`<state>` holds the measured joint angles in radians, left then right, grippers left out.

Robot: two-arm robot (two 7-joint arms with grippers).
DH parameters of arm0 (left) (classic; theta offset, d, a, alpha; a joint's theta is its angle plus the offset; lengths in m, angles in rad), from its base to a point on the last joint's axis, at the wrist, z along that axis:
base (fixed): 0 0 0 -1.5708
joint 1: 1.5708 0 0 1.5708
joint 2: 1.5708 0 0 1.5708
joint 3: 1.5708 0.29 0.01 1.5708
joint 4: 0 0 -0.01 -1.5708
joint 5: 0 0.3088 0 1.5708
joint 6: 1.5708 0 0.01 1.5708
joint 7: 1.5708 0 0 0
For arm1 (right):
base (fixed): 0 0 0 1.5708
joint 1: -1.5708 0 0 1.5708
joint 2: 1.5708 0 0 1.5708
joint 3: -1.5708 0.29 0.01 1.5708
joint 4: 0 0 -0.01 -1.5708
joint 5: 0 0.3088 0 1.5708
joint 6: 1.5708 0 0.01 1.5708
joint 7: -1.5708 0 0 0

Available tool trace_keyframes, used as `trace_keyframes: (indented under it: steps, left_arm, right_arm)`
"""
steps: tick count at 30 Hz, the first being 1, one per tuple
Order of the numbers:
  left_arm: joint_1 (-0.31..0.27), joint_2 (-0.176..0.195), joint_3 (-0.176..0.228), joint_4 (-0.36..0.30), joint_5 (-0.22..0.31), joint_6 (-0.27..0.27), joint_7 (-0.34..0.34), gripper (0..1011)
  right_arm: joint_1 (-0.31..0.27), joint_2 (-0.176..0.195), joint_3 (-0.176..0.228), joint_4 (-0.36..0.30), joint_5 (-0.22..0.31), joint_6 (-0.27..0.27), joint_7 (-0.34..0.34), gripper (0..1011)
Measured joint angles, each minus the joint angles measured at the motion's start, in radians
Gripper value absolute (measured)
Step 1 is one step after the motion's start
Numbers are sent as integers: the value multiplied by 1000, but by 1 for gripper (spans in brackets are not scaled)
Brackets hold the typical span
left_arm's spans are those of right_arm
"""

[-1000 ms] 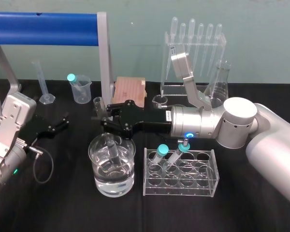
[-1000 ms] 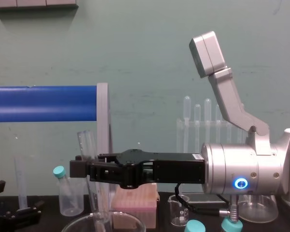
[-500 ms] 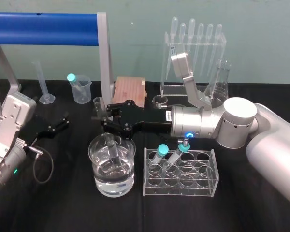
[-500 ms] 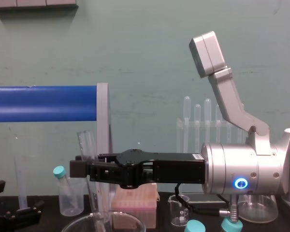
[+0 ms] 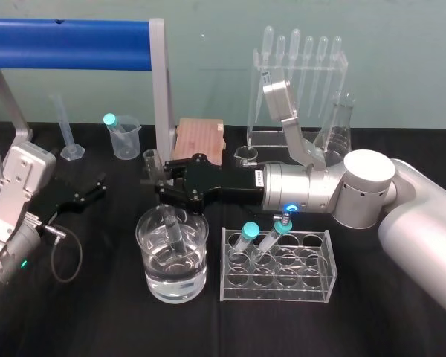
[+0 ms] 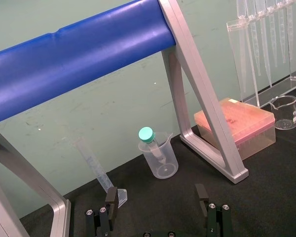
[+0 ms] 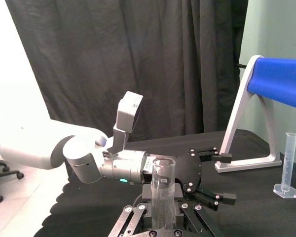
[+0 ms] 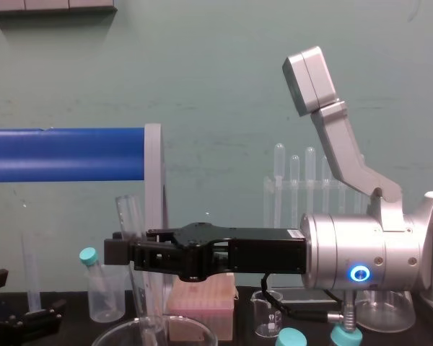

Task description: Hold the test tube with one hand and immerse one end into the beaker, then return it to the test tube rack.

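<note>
Surface: black-covered table [image 5: 97, 320], green wall behind
Beaker: the beaker [image 5: 172, 256] stands nearest the robot, part filled with clear liquid, just beside a low rack [image 5: 276, 279] carrying two teal-capped tubes [image 5: 250, 232]
Test tube: the test tube [image 5: 172, 232] stands slightly tilted, lower end inside the beaker and apparently in the liquid; depth cannot be told
Right gripper: the right gripper [image 5: 163, 187] reaches across above the beaker, fingers clamped on the tube's upper part, the tube's open mouth clear above them
Left gripper: the left gripper [image 5: 89, 192] is parked at the table's left, fingers spread wide, holding nothing
Test tube rack: the test tube rack [image 5: 257, 89] stands low, right beside the beaker, with two teal-capped tubes in it
Risk: a tilted lift could knock the tube against the beaker's thick rim; wet glass may slip in the grip; the return path ends at the low rack, where the leaning capped tubes could hinder a clean insertion
</note>
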<state>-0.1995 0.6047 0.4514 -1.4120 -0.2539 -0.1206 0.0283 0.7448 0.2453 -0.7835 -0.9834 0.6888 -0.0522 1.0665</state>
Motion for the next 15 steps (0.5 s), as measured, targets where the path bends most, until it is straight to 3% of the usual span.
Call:
trace_keyframes:
  steps: [15]
  left_arm:
    - [0,0,0,0,0,0,0,1000]
  right_arm:
    - [0,0,0,0,0,0,0,233]
